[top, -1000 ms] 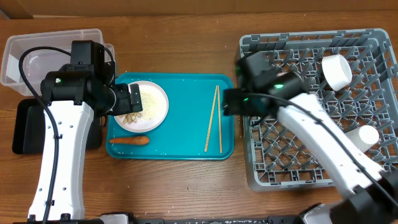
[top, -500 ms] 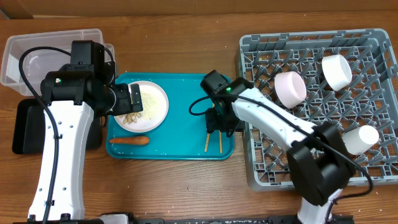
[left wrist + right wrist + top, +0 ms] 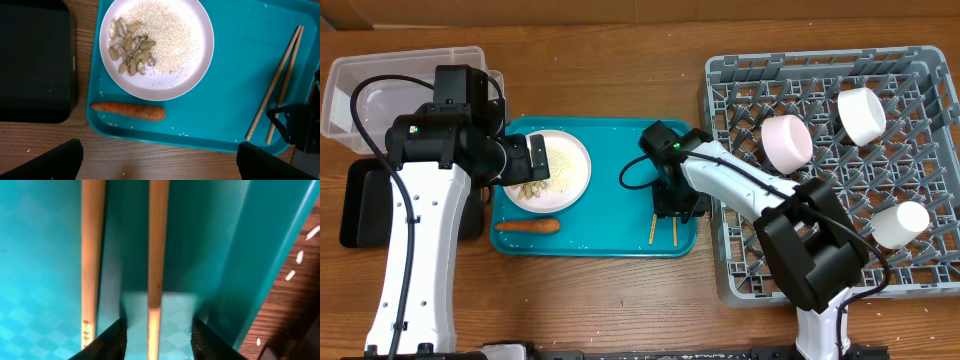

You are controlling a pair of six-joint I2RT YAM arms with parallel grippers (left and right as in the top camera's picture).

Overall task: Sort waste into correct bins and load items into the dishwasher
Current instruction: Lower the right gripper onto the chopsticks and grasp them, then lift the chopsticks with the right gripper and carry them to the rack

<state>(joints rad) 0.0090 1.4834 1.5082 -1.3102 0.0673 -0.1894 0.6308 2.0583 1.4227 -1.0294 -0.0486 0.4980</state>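
Two wooden chopsticks [image 3: 667, 165] lie side by side on the right of the teal tray [image 3: 620, 200]. My right gripper [image 3: 680, 205] is low over their near ends. In the right wrist view it is open [image 3: 157, 340], its fingers straddling one chopstick [image 3: 158, 240], with the other chopstick [image 3: 93, 255] just outside the left finger. My left gripper [image 3: 532, 160] hovers open and empty [image 3: 157, 165] over the white plate [image 3: 578, 180], which holds rice [image 3: 165, 30] and brownish scraps [image 3: 131, 47]. An orange carrot [image 3: 528, 226] lies on the tray below the plate.
The grey dish rack [image 3: 720, 290] at right holds a pinkish-white bowl [image 3: 787, 142], a white bowl [image 3: 861, 115] and a small white cup [image 3: 900, 224]. The clear tub [image 3: 380, 90] stands at the back left and the black tray [image 3: 360, 205] in front of it.
My right arm swung from the rack to the teal tray and came down over the chopsticks' near ends. The pinkish-white bowl now shows in the rack. The left arm has not moved.
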